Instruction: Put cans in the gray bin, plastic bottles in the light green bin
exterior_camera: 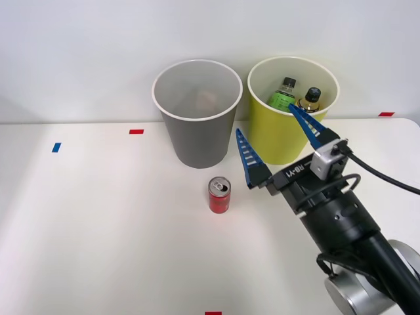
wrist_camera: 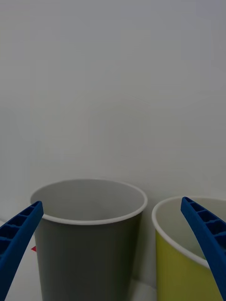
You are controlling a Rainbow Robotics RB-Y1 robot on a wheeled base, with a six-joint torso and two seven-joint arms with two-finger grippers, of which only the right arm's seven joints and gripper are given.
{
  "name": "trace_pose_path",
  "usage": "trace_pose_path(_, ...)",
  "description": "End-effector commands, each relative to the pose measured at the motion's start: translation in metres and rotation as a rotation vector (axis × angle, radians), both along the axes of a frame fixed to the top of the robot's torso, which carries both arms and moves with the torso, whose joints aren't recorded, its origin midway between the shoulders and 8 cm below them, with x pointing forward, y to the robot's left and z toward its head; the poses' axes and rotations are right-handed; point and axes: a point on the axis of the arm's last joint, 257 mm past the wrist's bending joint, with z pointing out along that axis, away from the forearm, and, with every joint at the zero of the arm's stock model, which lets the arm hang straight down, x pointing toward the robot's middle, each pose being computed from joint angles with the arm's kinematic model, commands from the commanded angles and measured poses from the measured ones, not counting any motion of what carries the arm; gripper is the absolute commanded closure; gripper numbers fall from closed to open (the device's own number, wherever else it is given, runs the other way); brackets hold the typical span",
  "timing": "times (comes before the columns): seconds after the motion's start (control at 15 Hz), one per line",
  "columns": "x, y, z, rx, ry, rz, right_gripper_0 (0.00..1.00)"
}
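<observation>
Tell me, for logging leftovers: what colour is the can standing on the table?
Red can, silver top; clearest in the front view.

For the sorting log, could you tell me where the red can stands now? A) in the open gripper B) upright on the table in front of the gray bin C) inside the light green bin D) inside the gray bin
B: the red can stands upright on the table, just in front of the gray bin.

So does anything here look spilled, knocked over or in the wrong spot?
Nothing stands out. The red can stands upright on the table, before the gray bin. Both plastic bottles sit in the light green bin. The right gripper is open and holds nothing.
</observation>
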Motion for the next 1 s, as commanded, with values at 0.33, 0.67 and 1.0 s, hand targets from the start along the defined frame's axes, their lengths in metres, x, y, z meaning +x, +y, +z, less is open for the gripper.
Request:
trace_pose_path(0.33, -0.053, -0.051, -0.056, -0.002, 0.154, -0.088, 0.0)
trace_pose_path(0.67, -0.074, -0.077, -0.09, 0.007, 0.242, -0.16, 0.0)
trace_pose_path(1.0, -0.085, -0.084, -0.107, 0.033, 0.286, -0.229, 0.0)
